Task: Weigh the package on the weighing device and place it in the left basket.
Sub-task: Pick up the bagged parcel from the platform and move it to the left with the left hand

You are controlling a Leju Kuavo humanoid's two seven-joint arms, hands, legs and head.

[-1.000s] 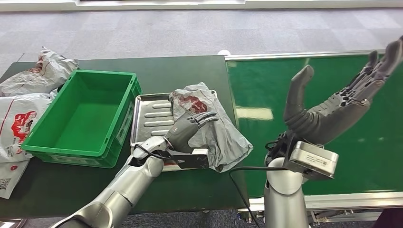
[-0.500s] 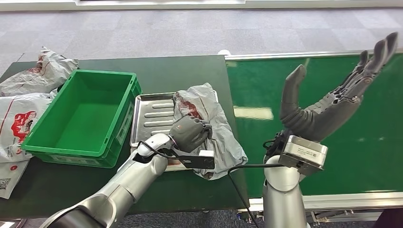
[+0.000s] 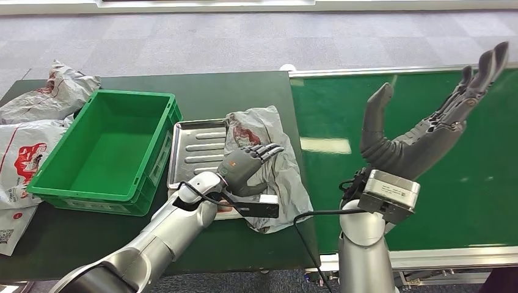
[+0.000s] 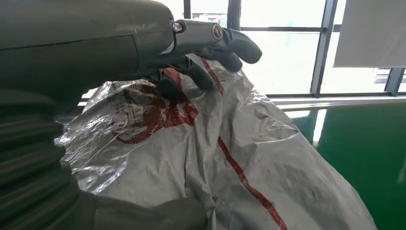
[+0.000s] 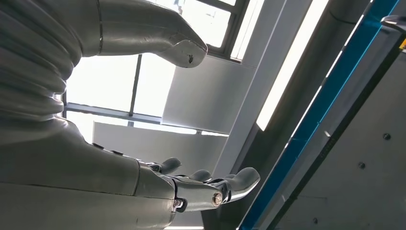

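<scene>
A crumpled grey package [image 3: 278,174] with red print lies on the steel weighing tray [image 3: 195,146], its lower end hanging over the tray's front edge. My left hand [image 3: 245,166] lies on the package with its fingers stretched out across it. In the left wrist view the fingers [image 4: 210,40] touch the top of the package [image 4: 239,158], and the thumb lies low beside it. The green basket [image 3: 160,152] stands just left of the tray. My right hand [image 3: 421,137] is raised over the green belt, fingers spread, holding nothing [image 5: 191,189].
Two more grey packages [image 3: 61,91] [image 3: 24,159] lie on the dark table [image 3: 244,91] left of the basket. The green conveyor belt [image 3: 458,201] with its metal rim runs along the right side. Grey floor lies beyond.
My left hand's fingers curled onto the package half a second ago and are now stretched out over it again. The package shifted slightly on the tray. The right hand barely moved.
</scene>
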